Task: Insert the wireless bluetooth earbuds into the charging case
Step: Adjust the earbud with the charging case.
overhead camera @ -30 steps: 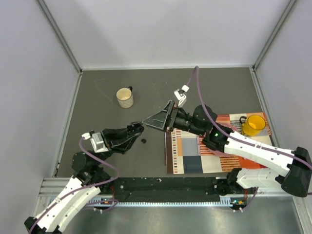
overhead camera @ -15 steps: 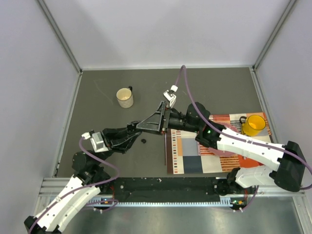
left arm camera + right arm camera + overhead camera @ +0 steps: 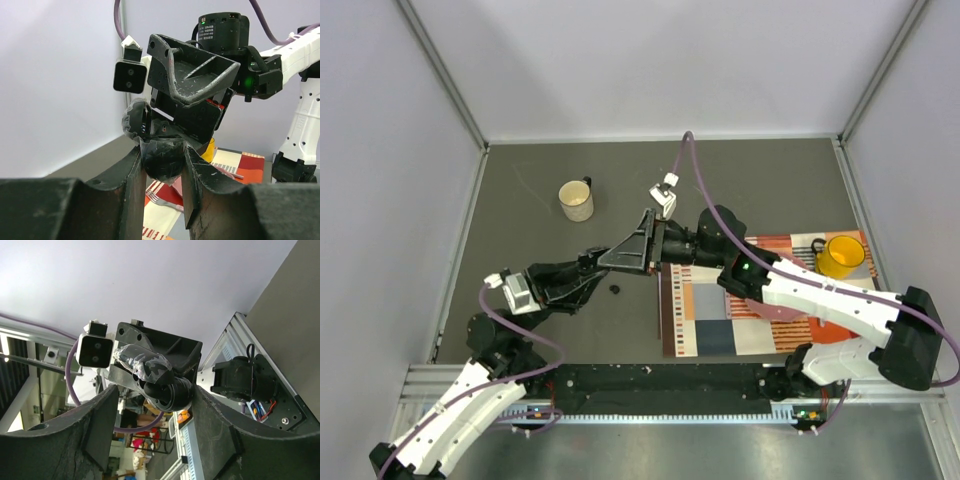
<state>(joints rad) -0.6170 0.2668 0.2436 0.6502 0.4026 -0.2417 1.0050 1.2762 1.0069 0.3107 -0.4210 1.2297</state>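
My left gripper [image 3: 162, 150] is shut on the black rounded charging case [image 3: 161, 162] and holds it above the table. The case's lid [image 3: 142, 365], wrapped in clear film, stands open. My right gripper [image 3: 156, 396] meets it head-on. Its jaws stand on either side of the case [image 3: 172, 390], the right finger against it and the left finger a little apart. From above, both grippers [image 3: 605, 263] come together left of the placemat. One tiny black earbud [image 3: 614, 289] lies on the grey table just below them. No earbud shows between the fingers.
A cream mug [image 3: 576, 200] stands at the back left. A patterned placemat [image 3: 710, 320] lies at the right with a yellow mug [image 3: 840, 257] and a fork [image 3: 162, 192] on it. Enclosure walls ring the table.
My right gripper has moved left onto the case held by the left gripper, and its jaws have narrowed around it. The left gripper has stayed put.
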